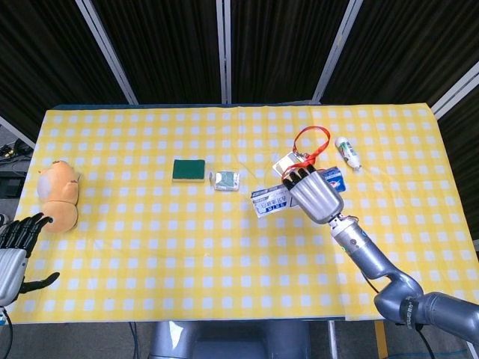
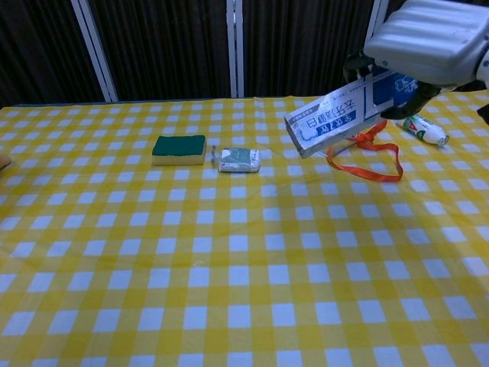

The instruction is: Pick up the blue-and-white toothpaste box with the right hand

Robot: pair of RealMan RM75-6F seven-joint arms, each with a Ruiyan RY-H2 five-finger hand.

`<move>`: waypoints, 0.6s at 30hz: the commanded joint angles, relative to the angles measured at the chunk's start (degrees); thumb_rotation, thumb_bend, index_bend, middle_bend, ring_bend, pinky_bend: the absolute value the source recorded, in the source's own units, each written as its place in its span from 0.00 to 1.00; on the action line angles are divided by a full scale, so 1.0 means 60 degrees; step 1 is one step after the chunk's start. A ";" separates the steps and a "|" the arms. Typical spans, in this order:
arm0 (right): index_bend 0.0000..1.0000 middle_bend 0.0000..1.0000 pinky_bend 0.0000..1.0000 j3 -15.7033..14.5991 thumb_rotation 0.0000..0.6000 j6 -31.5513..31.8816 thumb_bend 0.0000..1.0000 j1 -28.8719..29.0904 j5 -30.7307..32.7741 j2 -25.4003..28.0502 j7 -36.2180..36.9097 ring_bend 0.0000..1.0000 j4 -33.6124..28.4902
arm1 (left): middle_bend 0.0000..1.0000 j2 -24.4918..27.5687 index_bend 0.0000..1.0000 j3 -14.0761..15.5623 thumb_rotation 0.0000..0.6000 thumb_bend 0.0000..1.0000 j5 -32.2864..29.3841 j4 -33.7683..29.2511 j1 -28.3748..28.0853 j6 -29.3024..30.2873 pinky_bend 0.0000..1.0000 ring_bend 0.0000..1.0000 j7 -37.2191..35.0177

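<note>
My right hand [image 1: 316, 196] [image 2: 429, 38] grips the blue-and-white toothpaste box [image 1: 273, 200] [image 2: 332, 116] from above, near its blue end. The box hangs well above the yellow checked table [image 2: 229, 267], tilted, its white end lower and to the left. My left hand [image 1: 13, 247] hovers at the table's near left edge with its fingers spread, holding nothing; it shows in the head view only.
A green sponge [image 2: 179, 149] and a small silver-green packet [image 2: 239, 159] lie left of centre. An orange lanyard [image 2: 365, 153] with a card [image 1: 287, 163] and a small white tube [image 2: 425, 130] lie under and beside the lifted box. A plush toy [image 1: 58, 194] sits far left.
</note>
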 commanded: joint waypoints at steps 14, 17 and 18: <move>0.49 0.50 0.47 0.0628 1.00 0.0549 0.35 0.0207 -0.2464 0.2822 -0.6284 0.46 -0.2764 | 0.00 0.0143 0.00 0.0096 1.00 0.00 0.0222 -0.0024 0.0088 0.0173 0.00 0.00 -0.0289; 0.49 0.50 0.44 0.0626 1.00 0.0271 0.35 0.0262 -0.2653 0.2960 -0.6704 0.45 -0.2747 | 0.00 0.0125 0.00 0.0090 1.00 0.00 0.0199 -0.0023 0.0086 0.0164 0.00 0.00 -0.0239; 0.49 0.50 0.43 0.0607 1.00 0.0127 0.35 0.0276 -0.2689 0.3013 -0.6798 0.44 -0.2732 | 0.00 0.0121 0.00 0.0090 1.00 0.00 0.0195 -0.0026 0.0081 0.0153 0.00 0.00 -0.0234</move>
